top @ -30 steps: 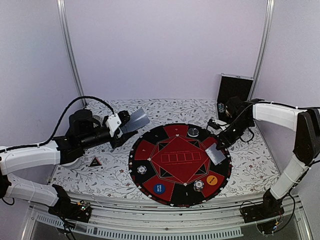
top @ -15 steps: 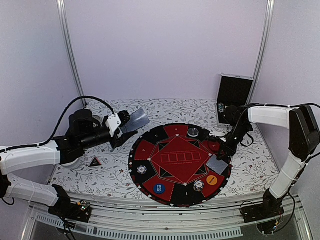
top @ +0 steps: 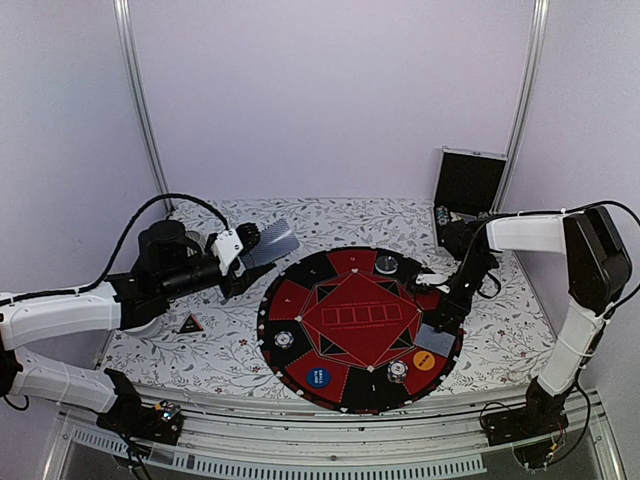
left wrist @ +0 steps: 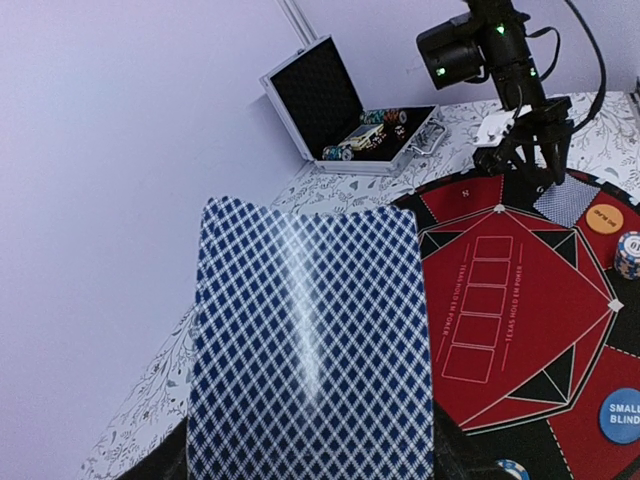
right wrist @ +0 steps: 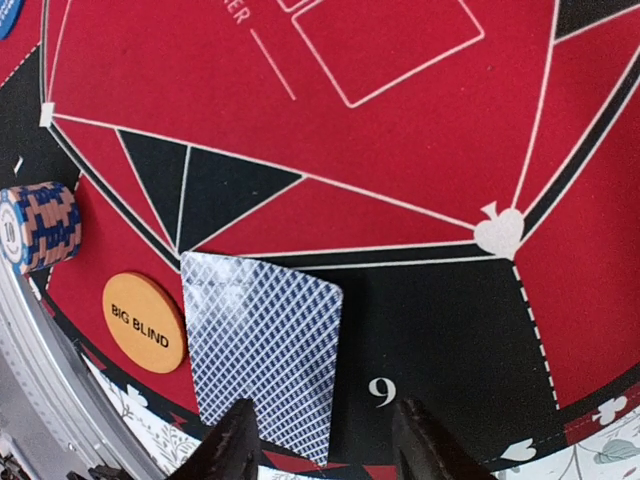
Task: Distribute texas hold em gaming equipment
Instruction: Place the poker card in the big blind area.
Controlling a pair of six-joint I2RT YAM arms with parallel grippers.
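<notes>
1. Two playing cards: raised card, flat card.
2. Two striped chip stacks on the felt: left stack, middle stack.
3. Two marker discs: blue disc, orange disc.
4. One dark round piece, one mat, one case.

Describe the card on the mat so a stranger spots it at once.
Find the round red and black mat mid-table. At its right edge, beside the orange Big Blind disc, a blue-checked card lies face down. It is the only card lying flat; the other card in view is held up in the left gripper.
</notes>
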